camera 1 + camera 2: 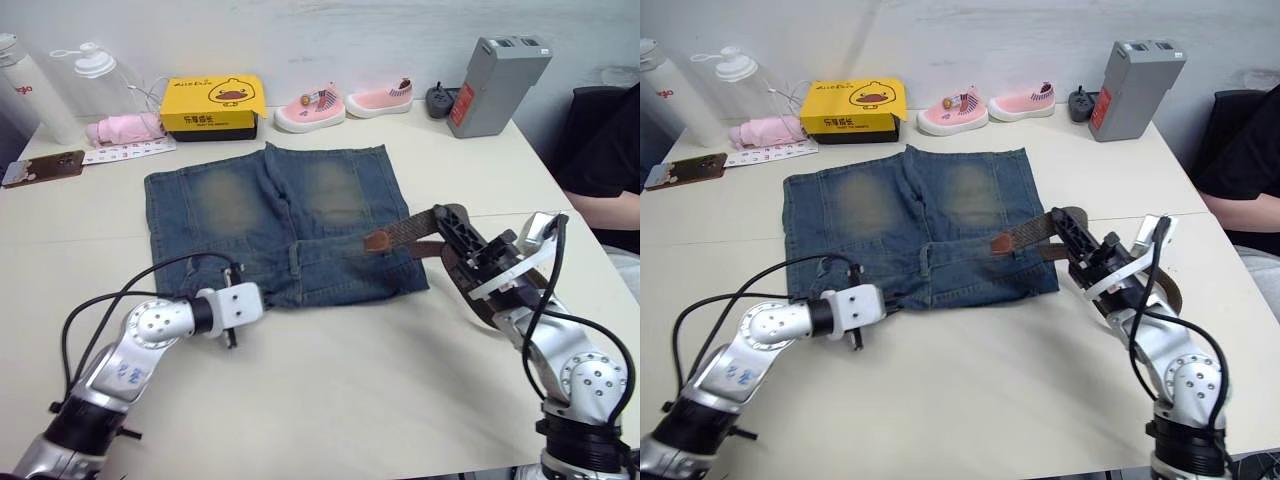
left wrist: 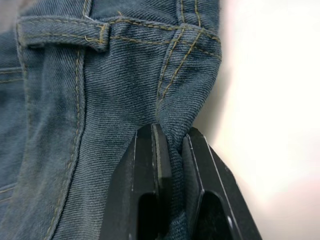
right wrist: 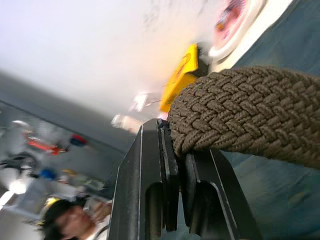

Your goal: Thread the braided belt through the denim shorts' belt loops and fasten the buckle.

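Nearest us, our left end effector (image 2: pixel 170 150) pinches the shorts' (image 1: pixel 270 220) waistband; our right end effector (image 3: pixel 180 150) grips the belt (image 1: pixel 405 235). Threading begins: next, steer its tan tip into the nearest loop.

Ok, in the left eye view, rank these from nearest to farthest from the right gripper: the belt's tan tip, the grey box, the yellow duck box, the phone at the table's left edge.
1. Tan tip of the braided belt, just left of the right gripper, held above the denim shorts.
2. Grey box, upright at the back right.
3. Yellow duck box, back, left of centre.
4. Phone, far left edge.
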{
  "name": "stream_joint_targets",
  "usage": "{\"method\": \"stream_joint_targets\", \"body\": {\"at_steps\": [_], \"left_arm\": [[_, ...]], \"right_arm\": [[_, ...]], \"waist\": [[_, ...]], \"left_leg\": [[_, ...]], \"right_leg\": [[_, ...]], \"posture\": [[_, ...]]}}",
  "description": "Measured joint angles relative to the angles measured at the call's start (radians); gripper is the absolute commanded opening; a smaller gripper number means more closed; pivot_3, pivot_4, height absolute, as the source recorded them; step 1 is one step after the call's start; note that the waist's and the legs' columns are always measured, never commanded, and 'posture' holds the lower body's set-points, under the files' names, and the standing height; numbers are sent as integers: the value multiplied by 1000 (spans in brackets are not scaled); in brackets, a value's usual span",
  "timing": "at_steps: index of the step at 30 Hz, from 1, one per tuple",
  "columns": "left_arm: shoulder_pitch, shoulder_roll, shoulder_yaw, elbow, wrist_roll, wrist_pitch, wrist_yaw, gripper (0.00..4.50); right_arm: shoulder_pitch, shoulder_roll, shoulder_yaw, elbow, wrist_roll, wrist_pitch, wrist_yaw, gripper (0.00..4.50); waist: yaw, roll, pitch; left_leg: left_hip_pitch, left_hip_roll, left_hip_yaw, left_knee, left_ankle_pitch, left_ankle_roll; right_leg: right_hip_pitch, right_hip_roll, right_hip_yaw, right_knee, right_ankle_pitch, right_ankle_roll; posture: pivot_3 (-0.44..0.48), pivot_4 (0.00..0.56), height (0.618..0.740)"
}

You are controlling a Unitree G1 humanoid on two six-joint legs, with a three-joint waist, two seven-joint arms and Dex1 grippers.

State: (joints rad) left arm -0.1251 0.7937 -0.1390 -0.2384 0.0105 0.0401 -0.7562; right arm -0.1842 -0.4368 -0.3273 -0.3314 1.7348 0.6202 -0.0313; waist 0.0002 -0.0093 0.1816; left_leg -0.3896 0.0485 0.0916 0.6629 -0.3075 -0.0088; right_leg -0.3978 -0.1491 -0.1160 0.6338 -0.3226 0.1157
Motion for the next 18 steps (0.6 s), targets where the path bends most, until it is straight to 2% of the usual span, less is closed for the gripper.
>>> {"method": "stream_joint_targets", "body": {"at_steps": [4,7,9,11,12,16,17,18], "left_arm": [[168,53,81,-134,-54,25,-39,11],[248,73,113,-198,-65,41,-55,11],[281,73,131,-225,-67,62,-55,1028],[299,72,134,-232,-76,74,-55,1766],[305,72,135,-236,-80,78,-56,1994],[338,70,172,-258,-117,103,-75,3913],[346,64,184,-260,-146,116,-85,4254],[356,51,209,-265,-202,139,-102,4254]], "right_arm": [[27,-44,-22,2,2,20,-4,0],[37,-68,-30,1,3,39,-7,0],[48,-72,-28,-2,3,53,-11,0],[58,-72,-26,-3,2,61,-15,0],[62,-72,-26,-3,2,64,-18,0],[84,-86,-26,-15,4,84,-29,0],[85,-92,-26,-16,6,86,-29,0],[88,-105,-26,-16,11,93,-30,0]], "waist": [[-4,0,0],[-1,0,0],[-1,0,0],[0,0,0],[0,0,0],[0,0,0],[-1,0,0],[-1,0,0]], "left_leg": [[0,1,0,0,-3,1],[0,1,1,0,-3,1],[0,1,1,1,-4,2],[0,1,1,1,-4,3],[0,1,1,1,-4,3],[0,1,1,1,-4,2],[0,1,1,1,-4,2],[0,1,1,1,-4,2]], "right_leg": [[0,0,2,-3,0,0],[0,0,2,-4,1,1],[0,0,2,-5,1,2],[0,0,3,-5,1,2],[0,0,3,-5,1,2],[0,0,3,-5,1,2],[0,0,3,-5,1,2],[0,0,3,-5,1,2]], "posture": [[0,150,703],[0,150,703],[0,150,703],[0,150,703],[0,150,703],[0,150,703],[0,150,703],[0,150,703]]}}
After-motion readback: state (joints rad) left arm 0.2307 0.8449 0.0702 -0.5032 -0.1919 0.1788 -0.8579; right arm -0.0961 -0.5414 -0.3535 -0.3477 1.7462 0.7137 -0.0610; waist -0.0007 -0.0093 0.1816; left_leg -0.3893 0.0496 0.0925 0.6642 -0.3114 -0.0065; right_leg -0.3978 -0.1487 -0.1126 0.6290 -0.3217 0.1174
